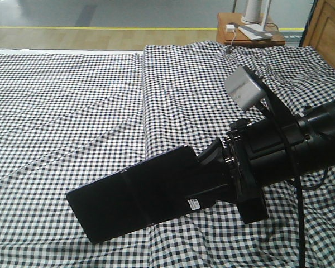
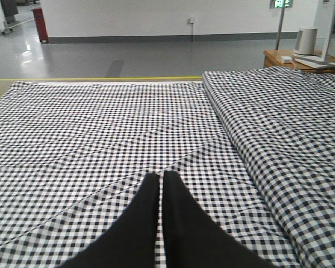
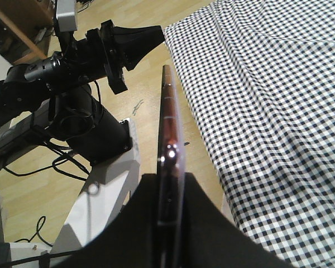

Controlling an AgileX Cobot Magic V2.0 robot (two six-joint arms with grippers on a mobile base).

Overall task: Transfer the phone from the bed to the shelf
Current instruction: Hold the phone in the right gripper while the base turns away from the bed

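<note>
- The phone (image 3: 168, 139) shows edge-on, its thin pinkish side running upright through the middle of the view.
- The right end effector (image 3: 168, 187) clamps its lower end between two black fingers (image 3: 204, 223).
- The bed (image 3: 268, 111), in black-and-white check, fills the right side.
- At upper left, the left end effector (image 3: 155, 33) points toward the bed's edge, fingers together.
- Below it are wooden floor (image 3: 142, 106), a white base (image 3: 100, 206) and black cables (image 3: 22, 167).
</note>
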